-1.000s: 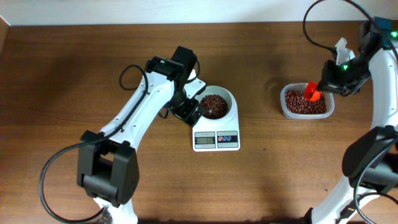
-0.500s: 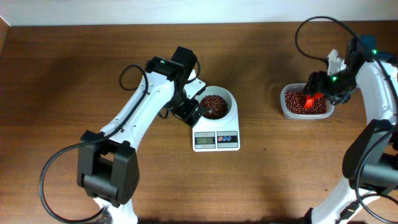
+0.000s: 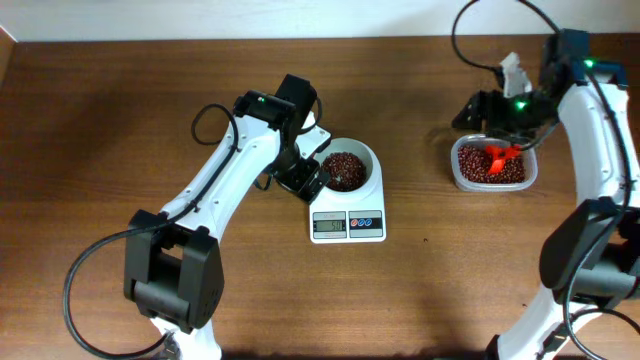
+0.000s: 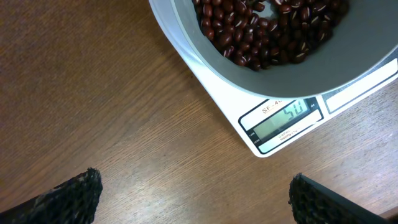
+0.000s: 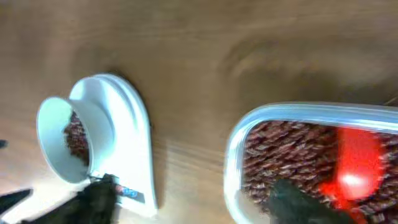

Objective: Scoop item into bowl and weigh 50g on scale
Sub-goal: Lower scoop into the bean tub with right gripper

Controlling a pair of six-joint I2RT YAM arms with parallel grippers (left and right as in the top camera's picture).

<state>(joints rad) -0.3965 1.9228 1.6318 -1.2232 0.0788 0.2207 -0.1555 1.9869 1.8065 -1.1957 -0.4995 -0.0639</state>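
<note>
White bowl [image 4: 348, 68] of dark red beans [image 4: 267, 31] sits on the scale [image 4: 224, 106], whose display [image 4: 286, 118] reads 50 beneath a label starting "SF-40"; the smaller print is unreadable. Left gripper [image 4: 194, 193] hangs beside the bowl, fingers wide apart and empty. Right gripper [image 5: 194, 191] is parted near a clear tub [image 3: 453, 165] of beans, where a red scoop [image 3: 497, 155] lies loose.

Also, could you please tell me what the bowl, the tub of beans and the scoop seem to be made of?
The bowl looks like smooth white plastic or glazed ceramic; its even, soft sheen leaves that open. The tub seems to be clear plastic: the beans show through its thin wall. The scoop looks like bright red plastic, uniformly coloured and slightly glossy.
</note>
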